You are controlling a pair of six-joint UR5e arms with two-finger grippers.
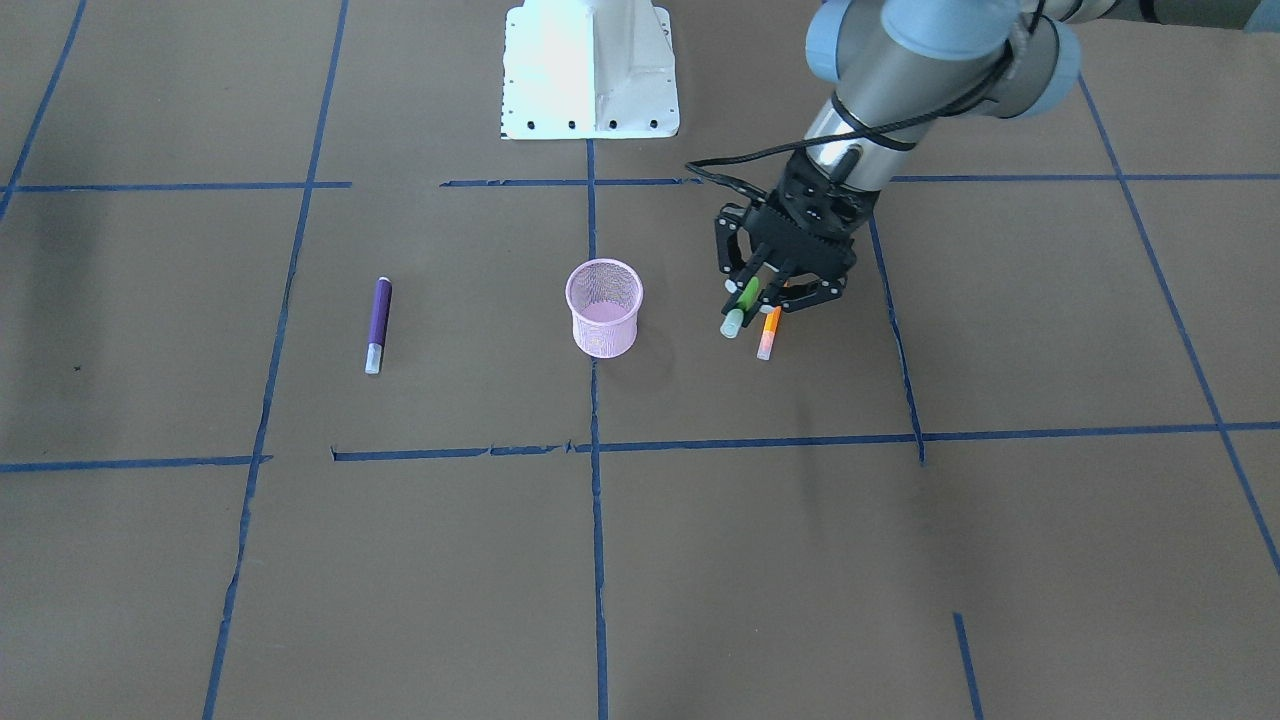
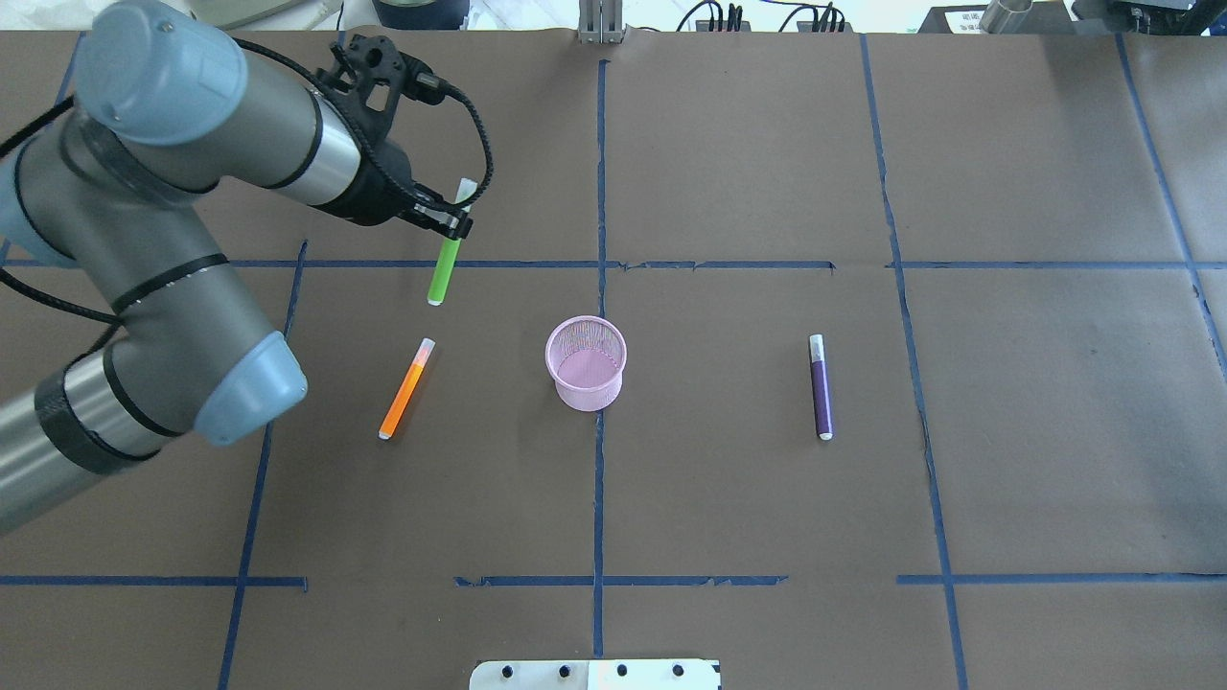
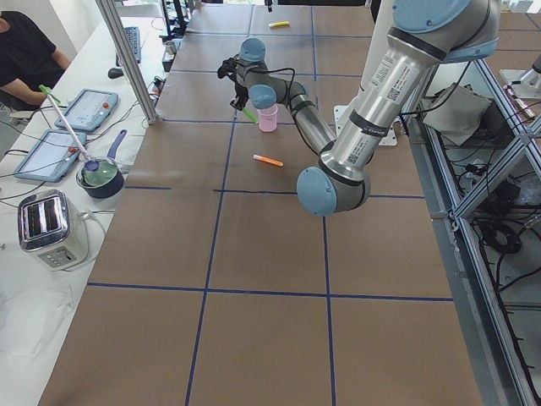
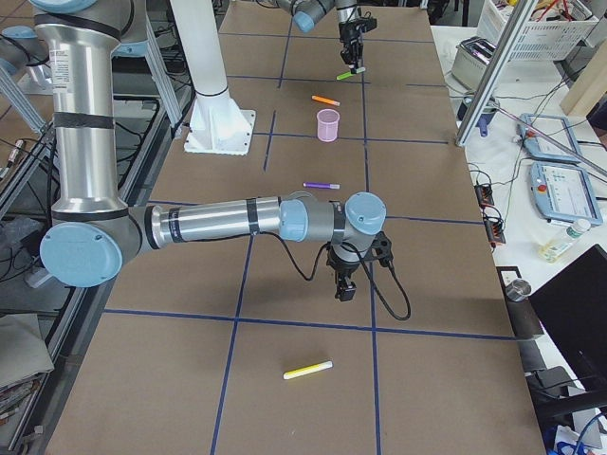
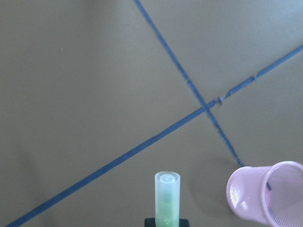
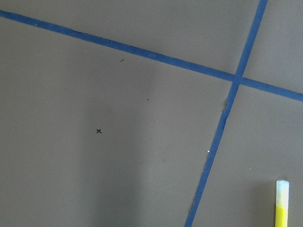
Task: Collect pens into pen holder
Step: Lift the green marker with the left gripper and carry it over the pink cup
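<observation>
My left gripper (image 2: 452, 222) is shut on a bright green pen (image 2: 443, 268), held above the table with its pale cap (image 5: 167, 191) pointing toward the wrist camera's side. The pink mesh pen holder (image 2: 586, 362) stands upright at the table's middle, off to one side of that gripper (image 1: 772, 280). An orange pen (image 2: 406, 389) lies flat on the table between my left arm and the holder. On the holder's other side lies a purple pen (image 2: 821, 386). Far off near my right gripper (image 4: 342, 293) lies a yellow pen (image 4: 308, 369); I cannot tell whether that gripper is open or shut.
The robot's white base plate (image 1: 590, 70) sits behind the holder. Blue tape lines (image 2: 599, 192) cross the brown table cover. Beside the table stands a bench with a toaster (image 3: 52, 227), a pot (image 3: 100, 176) and tablets, with a person (image 3: 25, 51) seated there.
</observation>
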